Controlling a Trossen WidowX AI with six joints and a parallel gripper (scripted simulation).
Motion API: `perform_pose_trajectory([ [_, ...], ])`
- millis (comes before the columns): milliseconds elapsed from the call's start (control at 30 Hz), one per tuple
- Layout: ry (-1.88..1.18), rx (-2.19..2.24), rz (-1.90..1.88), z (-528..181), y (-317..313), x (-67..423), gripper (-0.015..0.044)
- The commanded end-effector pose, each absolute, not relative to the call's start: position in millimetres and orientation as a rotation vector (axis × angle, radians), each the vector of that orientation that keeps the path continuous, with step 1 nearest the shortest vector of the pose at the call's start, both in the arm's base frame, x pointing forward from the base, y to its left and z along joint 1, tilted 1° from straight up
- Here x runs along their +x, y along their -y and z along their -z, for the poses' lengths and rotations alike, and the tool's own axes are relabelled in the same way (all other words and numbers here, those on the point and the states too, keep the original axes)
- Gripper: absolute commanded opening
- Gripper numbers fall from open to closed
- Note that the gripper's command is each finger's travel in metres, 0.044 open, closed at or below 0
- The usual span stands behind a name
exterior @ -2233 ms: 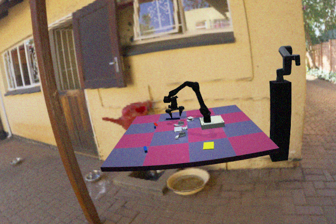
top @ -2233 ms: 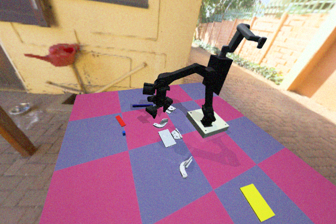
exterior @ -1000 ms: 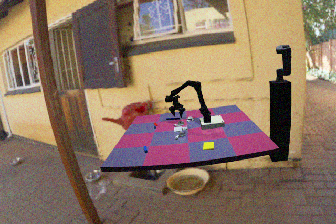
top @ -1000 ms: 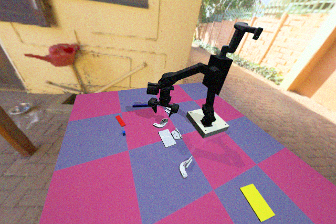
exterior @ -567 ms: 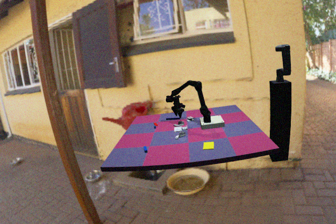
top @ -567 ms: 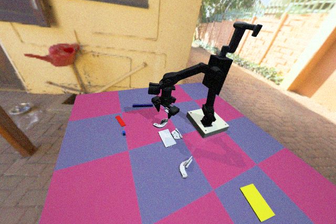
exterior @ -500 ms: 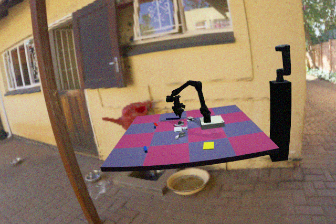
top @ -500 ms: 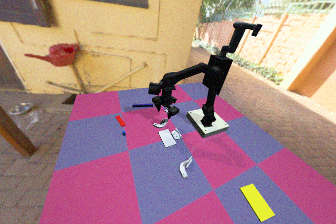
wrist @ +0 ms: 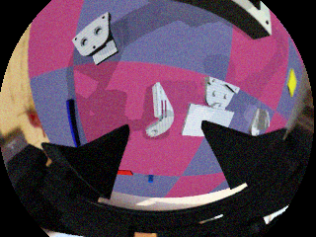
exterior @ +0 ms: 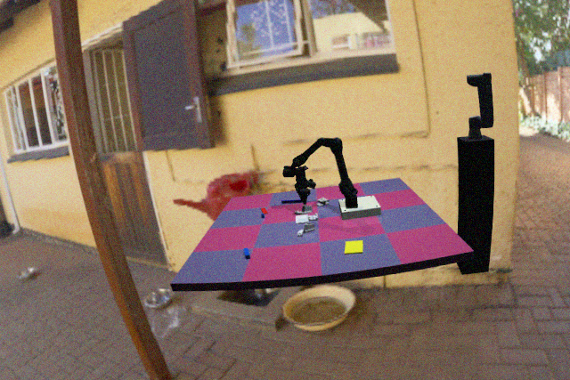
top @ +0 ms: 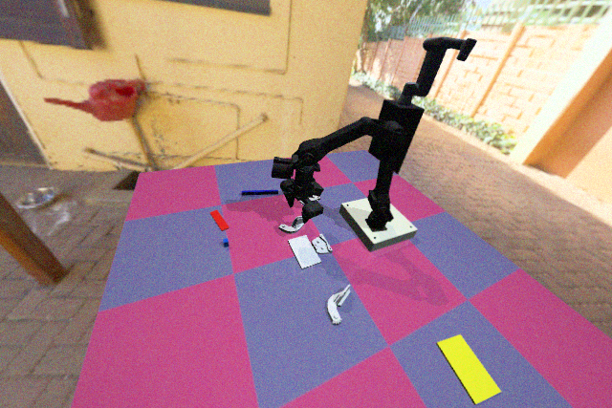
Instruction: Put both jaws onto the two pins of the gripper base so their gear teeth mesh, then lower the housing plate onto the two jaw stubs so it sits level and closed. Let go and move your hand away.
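Observation:
My gripper (top: 297,212) (wrist: 166,125) is open and empty, pointing down above one white curved jaw (top: 293,226) (exterior: 302,212) (wrist: 168,116), which lies between the fingertips in the wrist view. The other jaw (top: 334,309) (wrist: 260,121) lies apart, nearer the front. The gripper base (top: 321,244) (wrist: 219,94), a small white part with two pins, lies against a flat white rectangle (top: 303,251) (exterior: 301,219) (wrist: 199,119). The white housing plate (exterior: 321,201) (wrist: 95,36), with two round holes, lies farther back; the gripper partly hides it in the top view.
A dark blue bar (top: 259,192) (wrist: 72,123) lies at the back. A red strip (top: 219,220) and a small blue block (top: 226,242) lie left. Another blue block (exterior: 247,253) and a yellow plate (top: 469,369) (exterior: 354,246) lie near the front. My arm's pale mount (exterior: 368,206) stands right.

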State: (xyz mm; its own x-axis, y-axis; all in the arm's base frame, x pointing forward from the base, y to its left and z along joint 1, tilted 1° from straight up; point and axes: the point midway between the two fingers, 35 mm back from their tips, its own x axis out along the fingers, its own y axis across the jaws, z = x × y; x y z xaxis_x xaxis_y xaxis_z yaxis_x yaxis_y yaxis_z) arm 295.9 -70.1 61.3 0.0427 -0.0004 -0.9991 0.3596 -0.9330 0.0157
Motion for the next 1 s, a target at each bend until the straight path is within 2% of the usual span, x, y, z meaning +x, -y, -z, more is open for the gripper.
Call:
perform_pose_trajectory([
  [0,-0.373,2.049,1.997,-47,69,294,0.0440],
  [967,-0.373,2.049,1.997,-7,69,295,0.0440],
])
